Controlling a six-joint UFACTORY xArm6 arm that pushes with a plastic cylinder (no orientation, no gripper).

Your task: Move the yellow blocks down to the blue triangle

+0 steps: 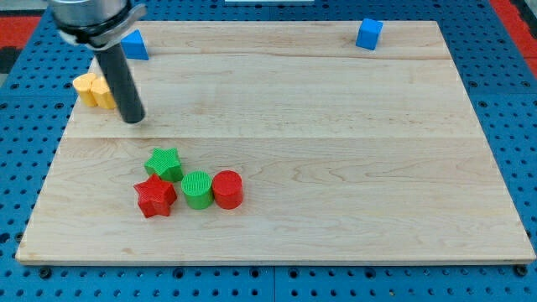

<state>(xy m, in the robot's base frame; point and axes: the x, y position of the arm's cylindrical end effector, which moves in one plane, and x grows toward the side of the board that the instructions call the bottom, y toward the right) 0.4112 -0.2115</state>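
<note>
Two yellow blocks (pixel 93 90) sit pressed together near the board's left edge; the left one is a heart and the right one a hexagon, and the rod covers part of the right one. The blue triangle (pixel 134 44) lies at the view's top left, above and right of them, partly behind the rod. My tip (pixel 132 118) rests on the board just right of and below the yellow pair, close beside the right one.
A blue cube (pixel 368 34) sits at the top right. A green star (pixel 164 163), red star (pixel 154 196), green cylinder (pixel 198 189) and red cylinder (pixel 227 189) cluster at the lower left. The wooden board (pixel 336 168) has blue pegboard around it.
</note>
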